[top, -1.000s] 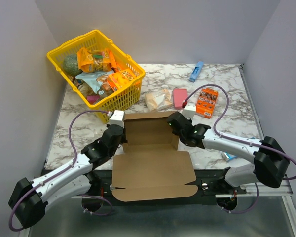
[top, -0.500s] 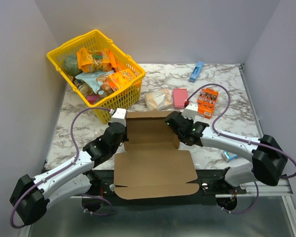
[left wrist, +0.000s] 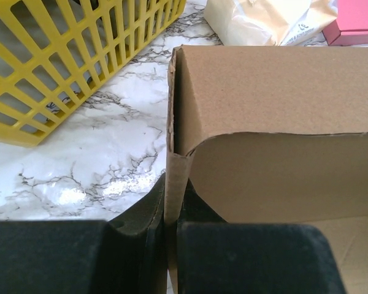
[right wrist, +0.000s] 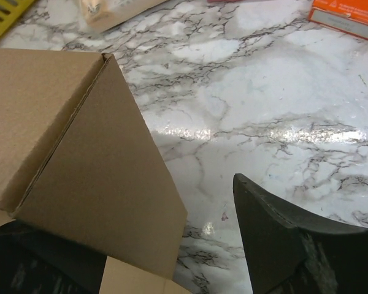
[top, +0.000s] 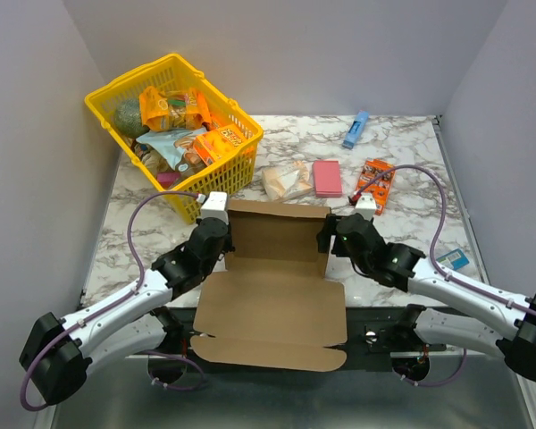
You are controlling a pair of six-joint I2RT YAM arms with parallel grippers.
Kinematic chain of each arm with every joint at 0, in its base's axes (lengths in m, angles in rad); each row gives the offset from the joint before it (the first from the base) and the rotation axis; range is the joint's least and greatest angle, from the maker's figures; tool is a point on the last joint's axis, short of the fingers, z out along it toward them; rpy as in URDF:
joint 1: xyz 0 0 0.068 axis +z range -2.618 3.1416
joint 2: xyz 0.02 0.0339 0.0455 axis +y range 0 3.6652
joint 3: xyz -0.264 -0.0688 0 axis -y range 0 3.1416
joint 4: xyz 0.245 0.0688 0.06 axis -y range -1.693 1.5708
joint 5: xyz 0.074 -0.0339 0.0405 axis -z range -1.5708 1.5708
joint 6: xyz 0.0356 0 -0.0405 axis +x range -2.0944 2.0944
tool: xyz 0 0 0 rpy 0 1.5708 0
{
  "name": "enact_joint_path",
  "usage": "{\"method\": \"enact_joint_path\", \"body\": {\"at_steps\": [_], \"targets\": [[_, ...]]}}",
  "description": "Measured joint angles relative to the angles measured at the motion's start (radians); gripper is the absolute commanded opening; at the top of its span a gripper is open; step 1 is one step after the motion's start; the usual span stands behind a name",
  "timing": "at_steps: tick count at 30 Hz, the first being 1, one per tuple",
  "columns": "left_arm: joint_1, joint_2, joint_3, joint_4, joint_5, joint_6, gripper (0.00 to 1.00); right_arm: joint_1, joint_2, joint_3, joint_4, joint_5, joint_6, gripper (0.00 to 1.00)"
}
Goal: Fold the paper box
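The paper box (top: 277,295) is a brown cardboard sheet, its back wall (left wrist: 276,98) standing upright and its wide lid flap hanging over the table's near edge. My left gripper (top: 225,239) is shut on the box's left side wall, the cardboard edge pinched between its fingers (left wrist: 172,202). At the box's right side my right gripper (top: 332,237) stands open. In the right wrist view the right side flap (right wrist: 92,159) leans inward in front of the left finger, and the right finger (right wrist: 276,233) is well clear of it over bare marble.
A yellow basket (top: 216,96) full of snacks stands at the back left, close to the box's left corner (left wrist: 61,73). Behind the box lie a white bag (top: 286,179), a pink pad (top: 326,177) and an orange snack box (top: 375,183). A blue item (top: 355,130) lies far back.
My right gripper has opened, let go of the right side flap and drawn back to the right. The left gripper has kept its hold. The orange snack box has not moved.
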Motion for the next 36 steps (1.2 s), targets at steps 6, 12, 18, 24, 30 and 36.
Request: {"method": "enact_joint_path", "body": {"at_steps": [6, 12, 18, 24, 30, 36], "targets": [[0.005, 0.013, 0.000, -0.026, -0.017, -0.008, 0.00, 0.024, -0.013, -0.022, -0.009, -0.027, 0.013, 0.77], [0.009, 0.021, 0.000, -0.052, -0.039, -0.011, 0.00, 0.074, 0.018, -0.023, -0.066, 0.013, 0.114, 0.82], [0.019, 0.032, 0.000, -0.058, -0.068, -0.025, 0.00, 0.098, 0.011, -0.035, -0.072, 0.046, 0.172, 0.80], [0.021, 0.037, 0.000, -0.058, -0.072, -0.032, 0.00, 0.141, 0.047, -0.081, -0.026, 0.084, 0.200, 0.79], [0.021, 0.037, 0.000, -0.058, -0.072, -0.040, 0.00, 0.146, 0.124, -0.061, 0.031, 0.118, 0.188, 0.73], [0.021, 0.032, 0.000, -0.058, -0.072, -0.043, 0.00, 0.146, 0.199, -0.014, 0.076, 0.151, 0.172, 0.63]]}}
